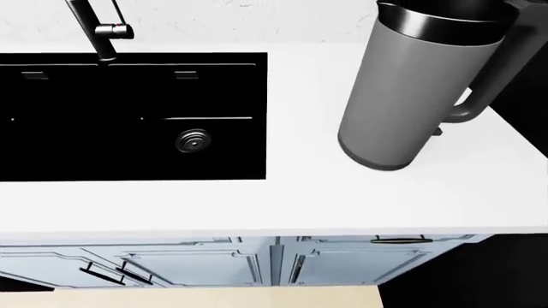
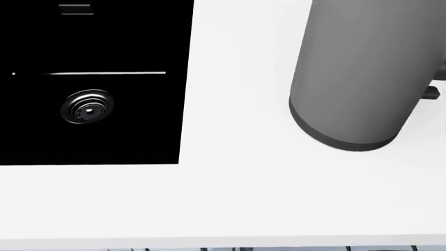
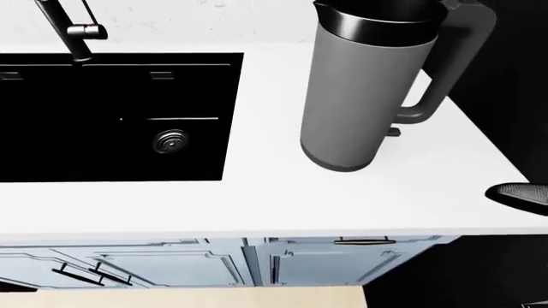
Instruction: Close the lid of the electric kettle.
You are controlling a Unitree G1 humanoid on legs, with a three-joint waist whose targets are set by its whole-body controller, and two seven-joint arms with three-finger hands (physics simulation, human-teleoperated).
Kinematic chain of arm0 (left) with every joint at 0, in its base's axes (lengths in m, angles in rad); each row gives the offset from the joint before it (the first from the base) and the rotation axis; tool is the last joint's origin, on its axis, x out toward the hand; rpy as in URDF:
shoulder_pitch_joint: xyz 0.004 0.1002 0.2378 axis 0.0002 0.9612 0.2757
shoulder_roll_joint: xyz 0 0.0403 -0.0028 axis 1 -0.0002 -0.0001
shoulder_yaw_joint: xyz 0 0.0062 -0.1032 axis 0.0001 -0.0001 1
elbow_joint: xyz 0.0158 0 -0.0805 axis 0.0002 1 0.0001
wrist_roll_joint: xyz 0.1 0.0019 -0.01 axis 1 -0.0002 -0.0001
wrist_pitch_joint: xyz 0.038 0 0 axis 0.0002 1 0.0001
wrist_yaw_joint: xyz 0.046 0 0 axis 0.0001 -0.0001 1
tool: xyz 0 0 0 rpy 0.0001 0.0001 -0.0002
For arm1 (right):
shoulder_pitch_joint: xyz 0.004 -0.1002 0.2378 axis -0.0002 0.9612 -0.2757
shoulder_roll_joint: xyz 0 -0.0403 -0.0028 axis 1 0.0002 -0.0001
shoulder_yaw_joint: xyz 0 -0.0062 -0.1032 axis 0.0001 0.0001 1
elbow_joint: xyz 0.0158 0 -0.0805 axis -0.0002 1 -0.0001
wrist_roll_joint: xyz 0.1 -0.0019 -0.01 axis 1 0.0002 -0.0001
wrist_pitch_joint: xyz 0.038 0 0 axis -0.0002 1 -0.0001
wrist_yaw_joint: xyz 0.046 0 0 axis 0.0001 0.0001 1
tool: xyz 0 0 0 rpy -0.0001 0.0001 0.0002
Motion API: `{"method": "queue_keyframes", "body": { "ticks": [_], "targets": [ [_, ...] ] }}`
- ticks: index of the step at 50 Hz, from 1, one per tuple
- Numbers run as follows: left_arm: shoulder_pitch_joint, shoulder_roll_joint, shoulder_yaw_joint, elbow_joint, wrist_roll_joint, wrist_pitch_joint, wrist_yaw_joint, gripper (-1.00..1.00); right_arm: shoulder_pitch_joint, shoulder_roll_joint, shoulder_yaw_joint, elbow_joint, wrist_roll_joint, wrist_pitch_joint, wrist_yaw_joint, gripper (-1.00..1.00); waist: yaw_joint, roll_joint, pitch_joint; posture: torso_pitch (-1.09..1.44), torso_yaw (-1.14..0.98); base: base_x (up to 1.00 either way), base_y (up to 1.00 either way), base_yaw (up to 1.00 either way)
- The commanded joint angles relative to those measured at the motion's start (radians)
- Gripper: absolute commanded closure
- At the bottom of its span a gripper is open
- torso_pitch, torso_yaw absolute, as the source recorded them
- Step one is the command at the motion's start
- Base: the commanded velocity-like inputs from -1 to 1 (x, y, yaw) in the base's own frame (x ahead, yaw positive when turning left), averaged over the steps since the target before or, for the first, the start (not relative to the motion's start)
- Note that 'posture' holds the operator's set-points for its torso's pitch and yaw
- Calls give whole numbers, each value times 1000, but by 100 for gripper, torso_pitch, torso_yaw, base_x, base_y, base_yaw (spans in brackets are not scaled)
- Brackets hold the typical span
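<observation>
Kettle point(image 3: 355, 96) stands upright on the white worktop point(image 3: 257, 205), right of the black sink point(image 1: 128, 115), handle facing right, rim at the top looks uncovered. Dark rounded shape at the right edge of the right-eye view may be the right hand point(image 3: 521, 194), well apart from the kettle, grip state can't be told; left hand out of sight. Faucet point(image 1: 98, 29) sits above the sink, drain point(image 1: 193, 141) in the basin, pale cabinet doors point(image 1: 214, 266) under the worktop.

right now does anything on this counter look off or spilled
Nothing is spilled or askew. The electric kettle stands upright on the white counter right of the sink. Only its top rim looks open, lid not down.
</observation>
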Motion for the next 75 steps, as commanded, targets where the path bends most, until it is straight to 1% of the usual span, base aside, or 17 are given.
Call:
{"method": "queue_keyframes", "body": {
  "ticks": [1, 10, 17, 20, 21, 28, 30, 35, 44, 47, 52, 59, 68, 71, 75],
  "targets": [
    [-7, 26, 14, -12, 6, -27, -4, -100, -8, -20, -15, -3, -13, -27, 0, -100, -1, 3, -13, 0, 0, 0, 0, 0],
    [-9, 28, 16, -11, 17, -20, -12, -100, -12, -18, -11, -2, -19, -27, 4, -100, -1, 3, -12, 0, 0, 0, 0, 0],
    [-12, 30, 15, -14, 22, -15, -12, -100, -15, -23, -12, -1, -8, -25, -5, -100, 0, 3, -23, -3, 0, 0, 0, 0],
    [-15, 28, 13, -13, 19, -17, -15, -100, -13, -16, -4, 0, -21, -33, 3, -100, 0, 3, -30, -4, 0, 0, 0, 0],
    [-14, 27, 9, -13, 24, -20, -16, -100, -15, -23, -11, -1, -10, -25, -2, -100, 0, 3, -33, -5, 0, 0, 0, 0],
    [-16, 26, 6, -13, 29, -19, -19, -100, -14, -23, -13, 0, -7, -26, -4, -100, 2, 2, -54, -9, 0, 0, 0, 0],
    [-16, 25, 7, -13, 29, -18, -18, -100, -15, -28, -19, -1, 5, -21, -12, -100, 2, 2, -62, -10, 0, 0, 0, 0],
    [-16, 25, 5, -14, 31, -17, -17, -100, -12, -24, -12, -1, -3, -29, -10, -100, 2, 2, -83, -15, 0, 0, 0, 0],
    [-19, 23, -1, -17, 36, -18, -17, -100, -9, -20, -13, -1, -6, -30, -6, -100, 3, 2, -133, -24, 0, 0, 0, 0],
    [-21, 24, 2, -17, 30, -13, -13, -100, -9, -15, -5, -2, -18, -33, -2, -100, 3, 2, -153, -27, 0, 0, 0, 0],
    [-21, 30, 5, -20, 25, -8, -8, -100, -11, -16, -5, -3, -15, -30, -2, -100, 3, 3, -188, -32, 0, 0, 0, 0],
    [-21, 25, -5, -17, 37, -17, -15, -100, -14, -12, -1, -2, -23, -31, 2, -100, 5, 4, -247, -39, 0, 0, 0, 0],
    [-20, 31, 8, -16, 33, -9, -16, -100, -16, -14, -5, -3, -19, -28, 1, -100, 7, 5, -333, -48, 0, 0, 0, 0],
    [-20, 31, 9, -15, 32, -10, -16, -100, -17, -18, -5, -2, -13, -26, -4, -100, 8, 4, -355, -51, 0, 0, 0, 0],
    [-20, 27, 0, -15, 40, -16, -20, -100, -17, -21, -6, -3, -7, -25, -10, -100, 10, 4, -380, -55, 0, 0, 0, 0]
  ]
}}
